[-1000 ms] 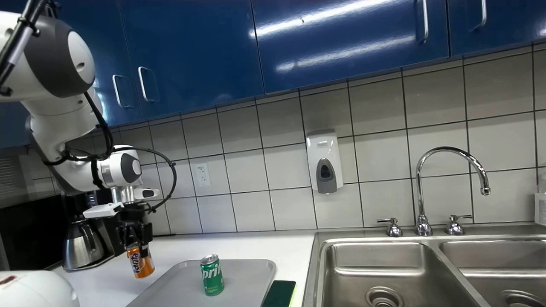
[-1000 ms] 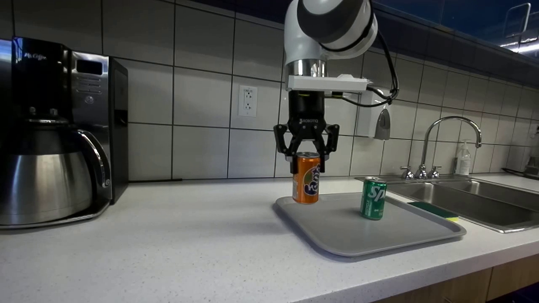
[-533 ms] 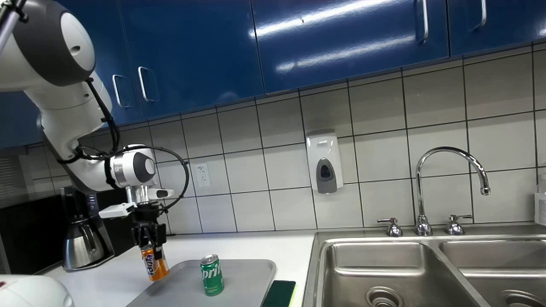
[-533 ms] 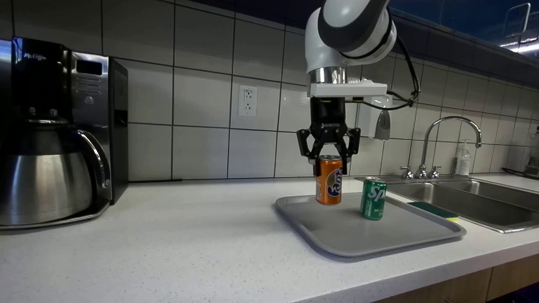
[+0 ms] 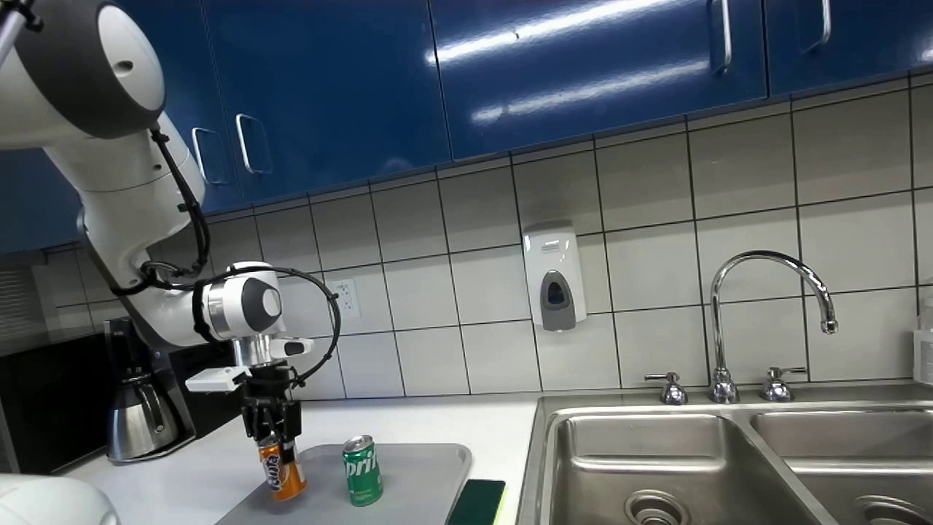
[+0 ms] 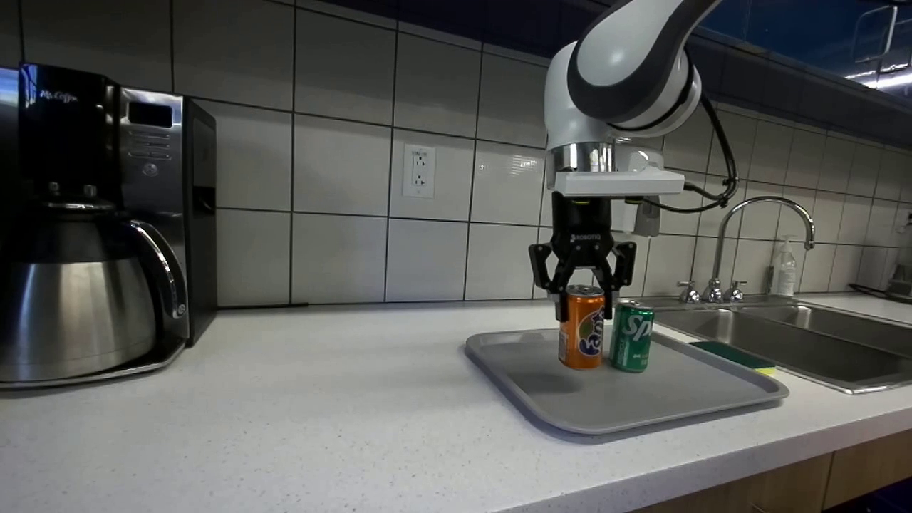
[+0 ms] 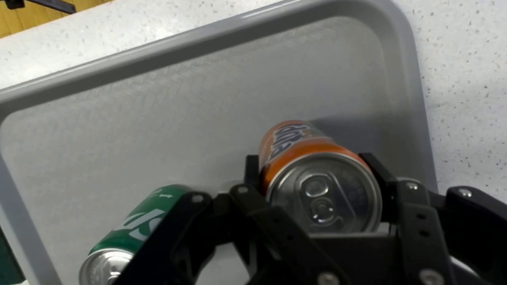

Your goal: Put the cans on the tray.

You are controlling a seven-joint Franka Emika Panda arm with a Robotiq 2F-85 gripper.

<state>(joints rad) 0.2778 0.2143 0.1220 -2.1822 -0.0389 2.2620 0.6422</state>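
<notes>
A: What does the tray (image 6: 677, 395) contain?

B: Flat, light grey and round-cornered, it rests on the pale speckled counter (image 6: 299, 399). The green can (image 6: 632, 340) stands upright on it. The orange can (image 6: 582, 342), also upright, is inside the tray's outline; whether its base touches the tray floor cannot be told.

A: And the jaws?

B: Those of the gripper (image 6: 585, 310) pinch the orange can from two sides, near its top. In the wrist view its silver lid (image 7: 356, 190) shows between them.

A: How are the two cans placed?

B: Apart. In both exterior views the green can is at three o'clock from the orange one; in the wrist view, between eight and nine o'clock.

A: Which other containers appear?

B: In an exterior view, a double-basin steel sink (image 5: 649, 437) at three o'clock from the tray, with a drain (image 5: 656, 508) in each basin. In an exterior view, a coffee maker (image 6: 164, 199) bearing a steel carafe (image 6: 78, 313), at nine o'clock from the tray; the carafe's contents are hidden. A dark green pad (image 6: 730, 354), yellow-edged, lies between tray and sink, just beside the tray.
</notes>
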